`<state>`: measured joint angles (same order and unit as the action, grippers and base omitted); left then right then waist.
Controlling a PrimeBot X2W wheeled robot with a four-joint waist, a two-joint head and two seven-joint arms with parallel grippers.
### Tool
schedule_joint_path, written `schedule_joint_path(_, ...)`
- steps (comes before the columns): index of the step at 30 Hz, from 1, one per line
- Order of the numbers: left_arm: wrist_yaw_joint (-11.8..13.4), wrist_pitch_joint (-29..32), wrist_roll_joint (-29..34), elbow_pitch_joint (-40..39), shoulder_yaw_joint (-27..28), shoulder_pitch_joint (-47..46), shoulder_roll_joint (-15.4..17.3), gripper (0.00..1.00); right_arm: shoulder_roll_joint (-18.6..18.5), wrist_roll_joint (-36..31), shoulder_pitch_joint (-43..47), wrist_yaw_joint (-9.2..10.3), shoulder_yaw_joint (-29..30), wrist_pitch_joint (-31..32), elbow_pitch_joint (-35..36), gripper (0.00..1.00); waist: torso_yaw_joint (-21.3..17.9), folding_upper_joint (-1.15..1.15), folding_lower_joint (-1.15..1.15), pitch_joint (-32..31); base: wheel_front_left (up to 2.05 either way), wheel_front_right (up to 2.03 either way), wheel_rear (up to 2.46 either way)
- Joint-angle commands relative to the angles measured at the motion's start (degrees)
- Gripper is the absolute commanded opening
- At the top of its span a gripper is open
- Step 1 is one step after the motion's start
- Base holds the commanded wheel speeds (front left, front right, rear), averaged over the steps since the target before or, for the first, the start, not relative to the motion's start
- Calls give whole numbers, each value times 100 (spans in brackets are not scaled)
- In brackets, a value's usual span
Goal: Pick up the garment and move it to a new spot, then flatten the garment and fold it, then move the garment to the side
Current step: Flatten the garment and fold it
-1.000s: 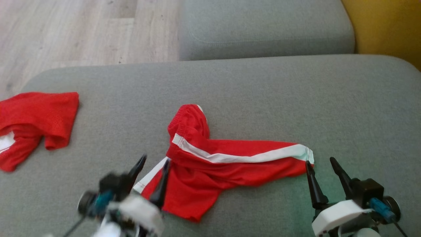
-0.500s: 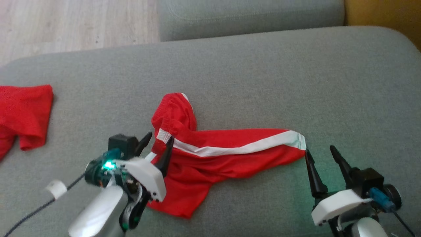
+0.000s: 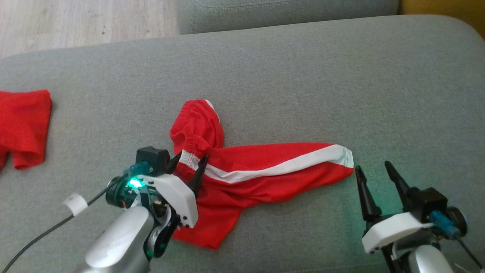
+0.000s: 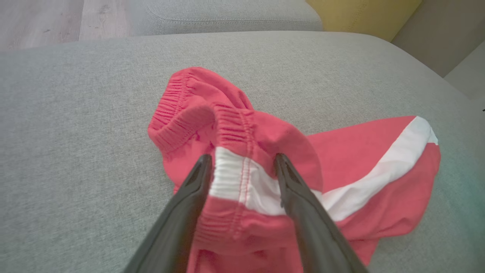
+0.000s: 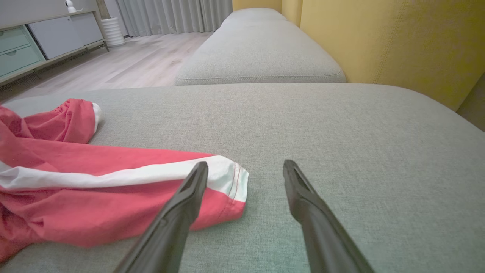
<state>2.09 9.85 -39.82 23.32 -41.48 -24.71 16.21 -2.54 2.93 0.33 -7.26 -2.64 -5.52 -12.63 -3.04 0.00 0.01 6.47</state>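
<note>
now your left claw (image 4: 243, 157) stands apart, its fingers straddling the white-striped waistband of the red shorts (image 3: 265, 182); your right claw (image 3: 372, 166) is spread too, just beside the leg hem, pinching nothing; the shorts lie crumpled mid-cushion on the grey sofa (image 3: 303, 76); another red garment (image 3: 22, 121) lies well apart, far left.

Grey cushion (image 3: 303, 76) abuts a 2nd cushion (image 5: 257, 60); pale wood floor (image 5: 132, 64), yellow backrest (image 5: 379, 38) (mint drawers (image 5: 19, 53), curtains (image 5: 170, 15) beyond).
</note>
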Motion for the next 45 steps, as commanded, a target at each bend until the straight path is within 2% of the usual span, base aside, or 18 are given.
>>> schedule_joint_path(1,52,-29,39,-266,173,-198,190,85,-33,-69,-316,-23,-62,-31,234,100,17,0,-1,22,0,0,0)
schedule_joint_path(6,158,-73,27,-683,199,27,330,90,-33,-165,-399,-23,41,11,250,100,67,0,-1,79,0,0,0)
schedule_joint_path(8,214,-55,27,-880,207,115,401,82,-33,-241,-450,-23,95,57,236,100,95,0,-1,105,0,0,0)
schedule_joint_path(9,245,-40,12,-971,216,158,425,72,-33,-288,-476,-23,126,96,215,100,107,0,-1,115,0,0,0)
schedule_joint_path(10,265,-19,1,-1056,217,191,444,52,-33,-325,-507,-23,156,130,192,100,123,0,-1,130,0,0,0)
schedule_joint_path(12,298,5,-13,-1179,214,246,471,34,-33,-385,-583,-23,200,205,120,100,139,0,-1,158,0,0,0)
schedule_joint_path(13,315,17,-19,-1214,210,267,475,19,-33,-403,-621,-23,222,251,75,100,145,0,-1,170,0,0,0)
schedule_joint_path(14,332,20,-20,-1237,208,282,478,0,-33,-428,-667,-23,244,302,12,100,147,0,-1,181,0,0,0)
schedule_joint_path(25,578,-279,-25,-1441,311,521,456,0,-33,-362,-1347,-23,164,1082,-919,100,195,0,-1,304,0,0,0)
schedule_joint_path(36,655,-378,-45,-1561,278,638,408,0,-33,-424,-1877,-23,-287,1334,-1858,100,327,0,-1,349,0,0,0)
schedule_joint_path(40,671,-398,-57,-1568,290,643,420,0,-33,-342,-1982,-23,-440,1348,-2049,57,324,0,-1,350,0,0,0)
schedule_joint_path(41,674,-401,-60,-1571,292,644,425,0,-33,-309,-2007,-23,-468,1360,-2098,49,321,0,-1,351,0,0,0)
schedule_joint_path(45,676,-395,-72,-1580,294,635,443,0,-33,-236,-2120,-23,-537,1356,-2267,42,314,0,-1,369,0,0,0)
